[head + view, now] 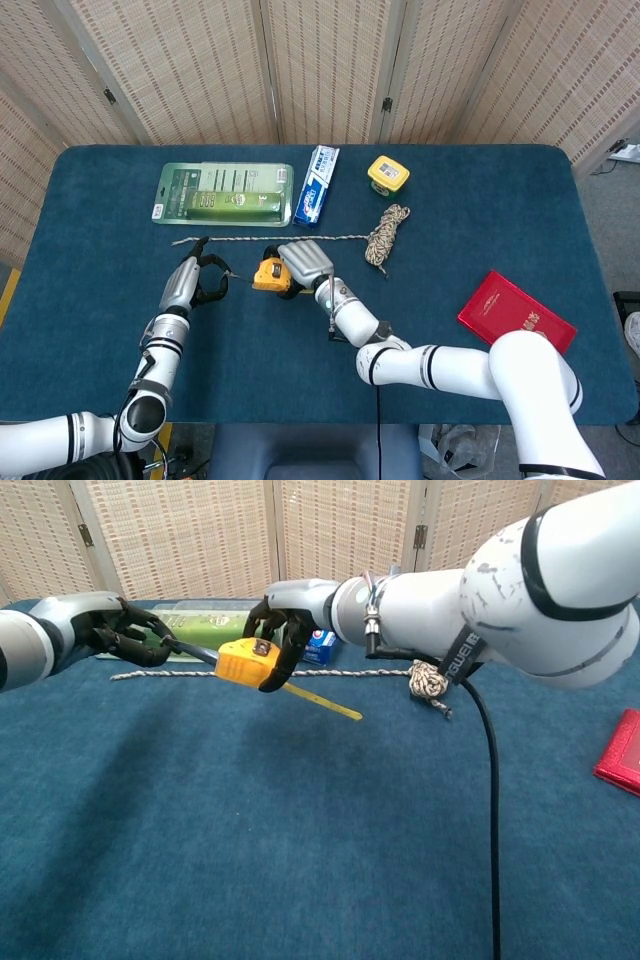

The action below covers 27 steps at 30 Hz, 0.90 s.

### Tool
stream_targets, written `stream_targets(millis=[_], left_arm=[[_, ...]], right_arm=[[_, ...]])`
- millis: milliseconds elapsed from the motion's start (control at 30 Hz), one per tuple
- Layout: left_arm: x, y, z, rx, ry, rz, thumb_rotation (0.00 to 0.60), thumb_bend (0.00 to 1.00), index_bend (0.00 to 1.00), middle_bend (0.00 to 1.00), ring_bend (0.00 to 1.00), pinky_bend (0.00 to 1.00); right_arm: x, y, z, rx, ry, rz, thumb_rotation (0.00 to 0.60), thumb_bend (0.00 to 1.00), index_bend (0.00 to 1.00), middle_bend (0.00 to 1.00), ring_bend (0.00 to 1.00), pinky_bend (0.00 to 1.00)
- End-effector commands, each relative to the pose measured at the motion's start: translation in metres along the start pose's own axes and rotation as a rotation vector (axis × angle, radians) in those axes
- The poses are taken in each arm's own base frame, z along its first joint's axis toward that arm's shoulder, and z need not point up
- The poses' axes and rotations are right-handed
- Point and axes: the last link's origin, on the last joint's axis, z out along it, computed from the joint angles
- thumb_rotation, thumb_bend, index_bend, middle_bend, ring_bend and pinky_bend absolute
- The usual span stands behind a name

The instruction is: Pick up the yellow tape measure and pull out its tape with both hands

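Above mid-table, right hand (283, 630) grips yellow tape measure (246, 661); left hand (130, 635) apparently pinches the tape (195, 650): draw apart level.

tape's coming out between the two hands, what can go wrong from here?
1. The left robot hand only pinches the thin tape; it may slip and snap back.
2. The right robot hand holds the yellow tape measure above the table; a harder pull might twist it loose.
3. A yellow strip dangles near the rope.
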Motion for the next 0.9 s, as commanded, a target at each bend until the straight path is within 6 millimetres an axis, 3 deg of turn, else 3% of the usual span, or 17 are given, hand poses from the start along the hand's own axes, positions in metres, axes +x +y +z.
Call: stream_targets(millis=[33, 467, 733, 900], left_arm=[[0.001, 0.000, 0.000, 0.003, -0.003, -0.017, 0.600, 0.57, 0.53, 0.00, 0.00, 0.00], [0.002, -0.003, 0.004, 0.010, 0.008, -0.047, 0.600, 0.62, 0.72, 0.12, 0.00, 0.00], [0.007, -0.007, 0.006, 0.017, 0.027, -0.057, 0.600, 0.63, 0.75, 0.14, 0.00, 0.00], [0.021, -0.019, 0.004, 0.026, 0.073, -0.060, 0.600, 0.64, 0.75, 0.15, 0.00, 0.00]], right_arm=[[0.000, 0.000, 0.001, 0.000, -0.001, -0.003, 0.600, 0.27, 0.59, 0.53, 0.44, 0.31], [-0.002, 0.002, 0.003, -0.014, -0.008, -0.020, 0.600, 0.27, 0.59, 0.53, 0.44, 0.31], [0.002, 0.007, 0.000, -0.025, -0.009, -0.029, 0.600, 0.27, 0.59, 0.53, 0.44, 0.31], [0.012, 0.024, -0.012, -0.044, 0.006, -0.066, 0.600, 0.27, 0.60, 0.53, 0.44, 0.31]])
